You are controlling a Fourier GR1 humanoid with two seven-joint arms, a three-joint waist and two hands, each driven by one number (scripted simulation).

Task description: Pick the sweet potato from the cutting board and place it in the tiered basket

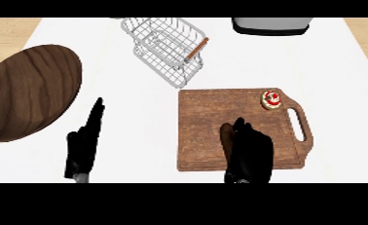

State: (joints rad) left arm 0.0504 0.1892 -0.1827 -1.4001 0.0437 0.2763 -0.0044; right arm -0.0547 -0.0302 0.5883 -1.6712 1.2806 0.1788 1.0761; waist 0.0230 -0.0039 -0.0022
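On the brown cutting board (205, 121), the reddish-brown sweet potato (226, 135) lies near the middle. Only a narrow strip of it shows at the left side of my right hand (249, 153). That hand lies over the potato with its fingers curled round it, and both are low on the board. The wire tiered basket (167, 48) stands behind the board, up and to the left, with an orange-handled bar on its right side. My left hand (84, 143) rests open at the lower left of the counter, fingers pointing up, far from the board.
A small round tart with red topping (271, 99) sits at the board's far right corner, beside the board's handle (300, 126). A dark round wooden slab (32, 92) lies at the left edge. A grey appliance (271, 25) stands at the back right.
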